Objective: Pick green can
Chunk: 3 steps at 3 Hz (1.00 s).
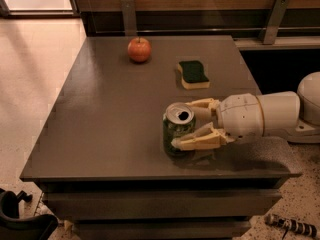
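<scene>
Camera view, starting from the front: the table [100, 124] ends in a near edge with dark drawer fronts below it, and the green can [174, 130] stands upright close to that edge, right of centre. The gripper [184, 125] reaches in from the right on a thick white arm [260, 116]. Its pale fingers [200, 141] are closing around the can, one across the near side and one behind the far side, low on the body. The can's base appears to rest on the tabletop. The main risk, as I judge it, is a shallow or off-centre hold. Thin aluminium can dent or pivot between the pads, and a lift could tip the can forward over the near edge. A sideways drag before lifting could also topple it. Straight up looks safest, since nothing hangs above. Left of the can the tabletop offers broad room. Farther back, the sponge [193, 74] lies well apart from the can, and the apple [139, 49] sits nearer the far edge. Behind them, metal brackets [129, 14] and a dark wall close off the back.
</scene>
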Each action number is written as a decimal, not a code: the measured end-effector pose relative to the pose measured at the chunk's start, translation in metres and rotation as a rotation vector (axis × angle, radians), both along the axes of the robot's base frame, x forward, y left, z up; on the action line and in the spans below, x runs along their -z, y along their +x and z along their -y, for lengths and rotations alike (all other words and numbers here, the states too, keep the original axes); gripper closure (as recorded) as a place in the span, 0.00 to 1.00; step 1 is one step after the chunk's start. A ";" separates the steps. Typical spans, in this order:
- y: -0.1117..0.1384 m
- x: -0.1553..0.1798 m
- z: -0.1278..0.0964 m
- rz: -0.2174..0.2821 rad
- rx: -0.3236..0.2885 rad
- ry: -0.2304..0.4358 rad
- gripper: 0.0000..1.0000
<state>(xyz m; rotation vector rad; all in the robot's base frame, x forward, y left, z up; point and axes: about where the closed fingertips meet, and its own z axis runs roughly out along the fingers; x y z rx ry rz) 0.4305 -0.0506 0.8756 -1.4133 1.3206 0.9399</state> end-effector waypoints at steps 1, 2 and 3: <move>-0.001 -0.001 -0.002 0.001 -0.004 -0.001 0.94; -0.001 -0.001 -0.003 0.002 -0.007 -0.001 1.00; 0.005 -0.021 -0.004 0.019 -0.010 -0.017 1.00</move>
